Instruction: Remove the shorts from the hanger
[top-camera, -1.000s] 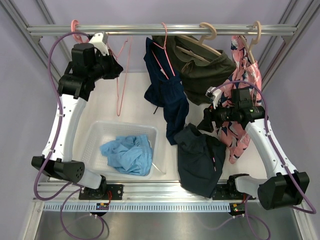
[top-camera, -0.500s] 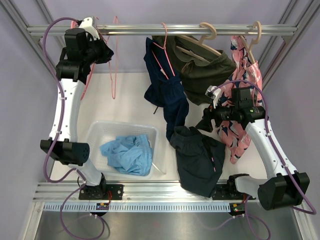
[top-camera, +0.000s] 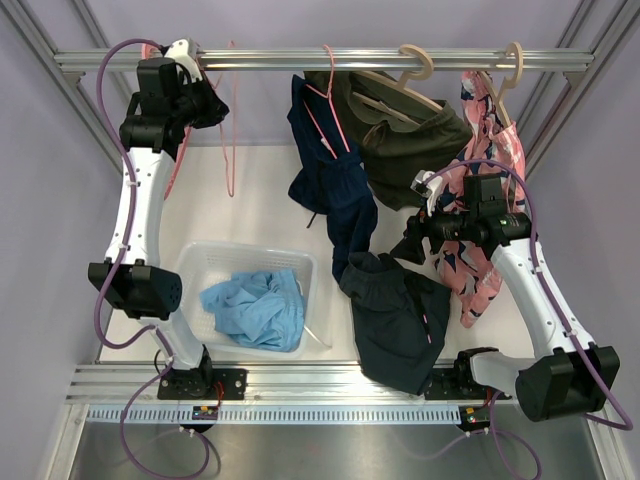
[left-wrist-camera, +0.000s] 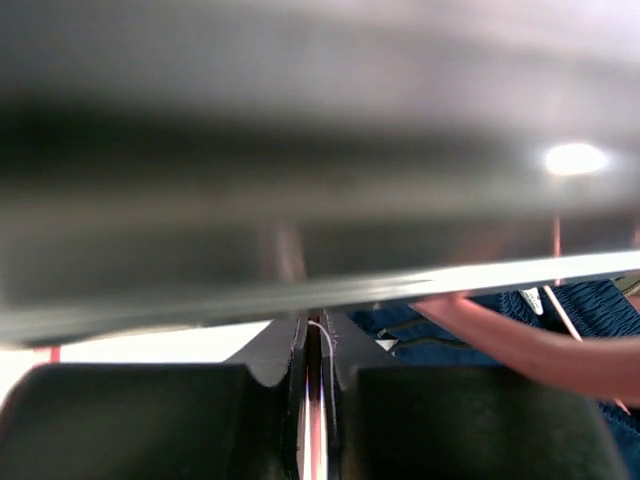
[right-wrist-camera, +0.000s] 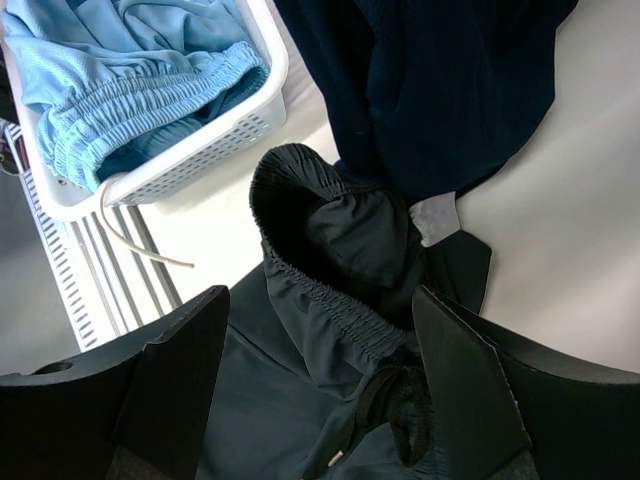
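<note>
My left gripper (top-camera: 205, 100) is up at the rail (top-camera: 300, 60), shut on the thin wire of an empty pink hanger (top-camera: 230, 140); in the left wrist view the jaws (left-wrist-camera: 313, 335) pinch that wire just under the blurred rail. Deep navy shorts (top-camera: 330, 180) hang from another pink hanger at mid-rail. Dark slate-navy shorts (top-camera: 400, 315) lie crumpled on the table, white label (right-wrist-camera: 433, 218) showing. My right gripper (top-camera: 412, 245) hovers open above their waistband (right-wrist-camera: 330, 260), fingers apart on either side without touching. Light sky-blue shorts (top-camera: 255, 305) lie in the basket.
A white plastic basket (top-camera: 195, 265) sits at the front left. Olive-green shorts (top-camera: 410, 135) hang on a wooden hanger, and a pink patterned pair (top-camera: 485, 200) hangs behind my right arm. Another pink hanger hook (top-camera: 150, 48) sits at the rail's left end.
The left arm moved the empty pink hanger across to the rail. The right gripper opened wider and the dark slate-navy shorts sank onto the table.
</note>
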